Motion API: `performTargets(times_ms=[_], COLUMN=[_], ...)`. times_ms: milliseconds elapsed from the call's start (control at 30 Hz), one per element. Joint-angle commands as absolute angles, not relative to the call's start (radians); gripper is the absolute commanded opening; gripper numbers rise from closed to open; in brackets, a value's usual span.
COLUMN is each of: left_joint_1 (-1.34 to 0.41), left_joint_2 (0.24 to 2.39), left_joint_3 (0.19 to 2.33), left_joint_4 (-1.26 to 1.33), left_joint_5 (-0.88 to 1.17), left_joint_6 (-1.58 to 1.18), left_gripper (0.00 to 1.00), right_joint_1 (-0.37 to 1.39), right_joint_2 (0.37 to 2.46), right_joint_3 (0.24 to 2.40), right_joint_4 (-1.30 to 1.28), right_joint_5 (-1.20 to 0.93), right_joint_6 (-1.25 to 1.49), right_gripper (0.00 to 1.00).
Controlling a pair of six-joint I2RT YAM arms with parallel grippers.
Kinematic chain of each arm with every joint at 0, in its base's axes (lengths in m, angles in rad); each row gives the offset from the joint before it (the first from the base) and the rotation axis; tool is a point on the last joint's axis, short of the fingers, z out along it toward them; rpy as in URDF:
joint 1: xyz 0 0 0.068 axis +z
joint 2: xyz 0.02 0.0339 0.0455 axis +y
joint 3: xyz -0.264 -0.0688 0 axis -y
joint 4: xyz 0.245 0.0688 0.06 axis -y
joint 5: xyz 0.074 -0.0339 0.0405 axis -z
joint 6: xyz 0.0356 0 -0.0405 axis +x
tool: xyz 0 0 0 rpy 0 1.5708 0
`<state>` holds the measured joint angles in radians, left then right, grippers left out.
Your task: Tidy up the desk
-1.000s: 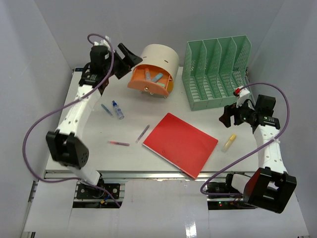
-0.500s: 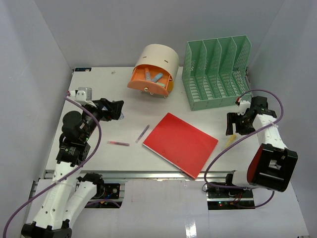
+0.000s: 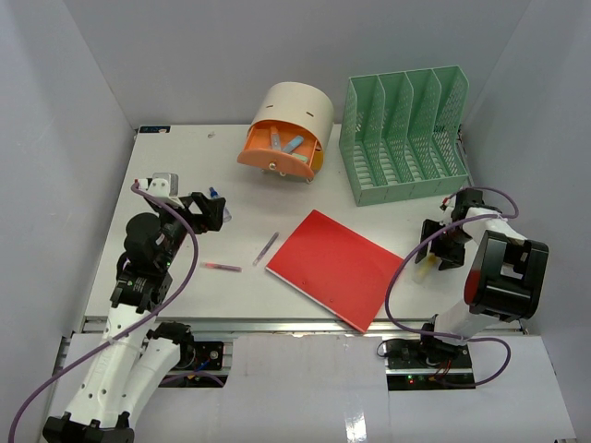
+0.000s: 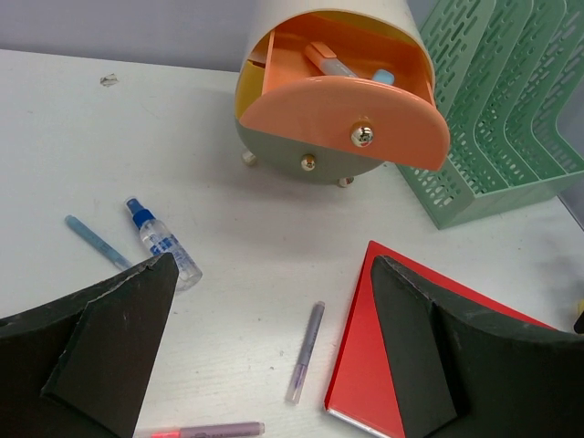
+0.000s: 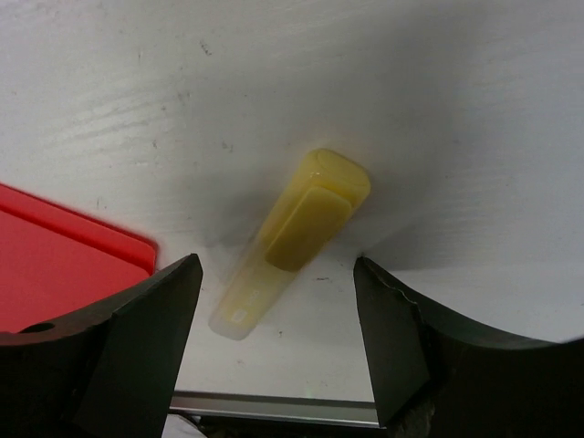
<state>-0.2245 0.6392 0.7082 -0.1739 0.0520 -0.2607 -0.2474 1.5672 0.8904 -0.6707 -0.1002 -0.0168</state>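
White desk (image 3: pixel 185 175) spreads beneath both my arms, rigid and flat; what I actually handle is the clutter on it. Near its right edge, towards the front right corner, lies a yellow highlighter (image 5: pixel 297 224), just beside the red folder (image 3: pixel 337 268). My right gripper (image 5: pixel 274 283) is open, one finger on each side of it, not touching. The highlighter looks light, stiff and smooth, so it is likely to slip or roll; I judge a hold across its middle best. My left gripper (image 4: pixel 274 274) gapes wide and empty over the desk's left side, near a small spray bottle (image 4: pixel 164 246).
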Motion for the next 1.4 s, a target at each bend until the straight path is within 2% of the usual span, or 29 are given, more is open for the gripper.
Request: performTargets(times_ms=[0, 233, 367, 600, 800, 933, 1000, 1167, 1233, 1367], left_joint_1=[-0.222, -0.222, -0.222, -0.222, -0.222, -0.222, -0.222, -0.222, -0.221, -0.221], left_joint_2=[0.633, 0.647, 0.657, 0.670, 0.656, 0.650, 0.654, 0.660, 0.668, 0.640], left_joint_3=[0.706, 0.703, 0.701, 0.701, 0.691, 0.685, 0.681, 0.664, 0.649, 0.600], left_joint_4=[-0.172, -0.181, -0.183, -0.185, -0.177, -0.168, -0.163, -0.135, -0.141, -0.155], left_joint_5=[0.023, 0.009, -0.022, -0.031, -0.043, -0.038, -0.027, 0.022, 0.091, 0.183], left_joint_6=[-0.242, -0.242, -0.242, -0.242, -0.242, -0.244, -0.249, -0.285, -0.363, -0.550], left_gripper=[0.98, 0.98, 0.98, 0.98, 0.98, 0.98, 0.98, 0.98, 0.98, 0.98], right_joint_1=[-0.250, -0.249, -0.249, -0.249, -0.228, -0.183, -0.115, 0.167, 0.346, 0.500], right_joint_2=[1.554, 1.590, 1.613, 1.617, 1.512, 1.387, 1.332, 1.279, 1.324, 1.483], right_joint_3=[0.870, 0.857, 0.863, 0.866, 0.910, 0.997, 1.048, 1.218, 1.322, 1.589], right_joint_4=[-0.588, -0.545, -0.536, -0.494, -0.457, -0.469, -0.502, -0.488, -0.481, -0.444], right_joint_5=[-0.026, -0.015, -0.018, -0.061, -0.199, -0.426, -0.530, -0.574, -0.515, -0.411], right_joint_6=[0.072, 0.089, 0.091, 0.084, 0.009, -0.223, -0.325, -0.608, -0.700, -0.808], right_gripper=[0.72, 0.56, 0.42, 0.28, 0.11, 0.08, 0.08, 0.08, 0.08, 0.08])
